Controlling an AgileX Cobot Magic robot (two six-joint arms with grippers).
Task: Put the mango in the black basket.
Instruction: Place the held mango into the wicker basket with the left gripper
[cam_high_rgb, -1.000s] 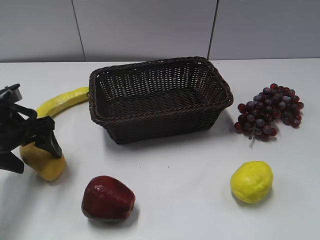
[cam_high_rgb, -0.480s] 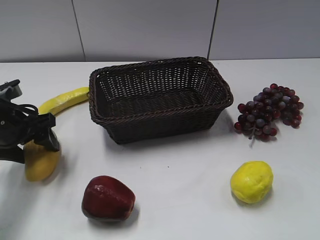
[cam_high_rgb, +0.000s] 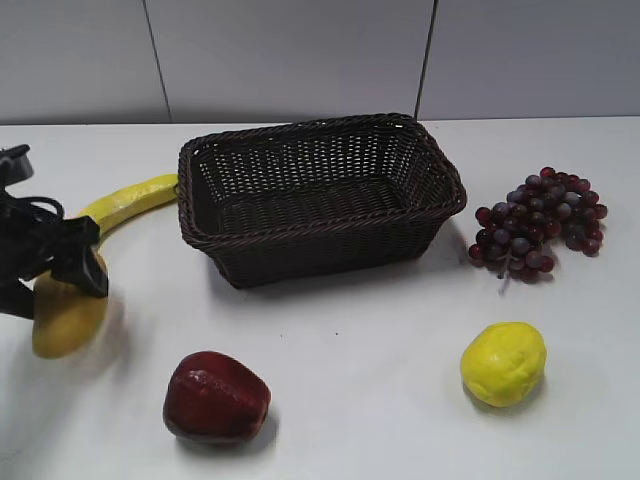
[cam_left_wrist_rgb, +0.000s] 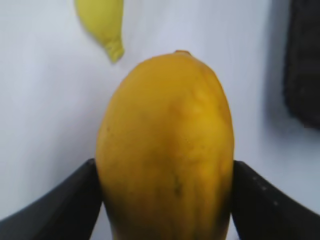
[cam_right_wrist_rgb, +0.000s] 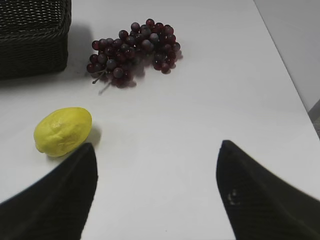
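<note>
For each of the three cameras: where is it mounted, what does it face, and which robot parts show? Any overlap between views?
Exterior: slanted down across table at black basket; left hand gripping mango.
Left wrist: above left hand, fingers clamping mango; banana beyond.
Right wrist: above open right hand; lemon, grapes, basket corner.
Shared: exterior and left wrist show mango.

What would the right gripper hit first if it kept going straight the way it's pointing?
Probably bare table: the open right gripper points between the lemon, off to its left, and the grapes, farther ahead and left. Depth is uncertain.

Yellow-orange mango (cam_left_wrist_rgb: 167, 150) — dark brown-black woven basket (cam_high_rgb: 320, 195) — deep red-purple grapes (cam_high_rgb: 540, 222).
</note>
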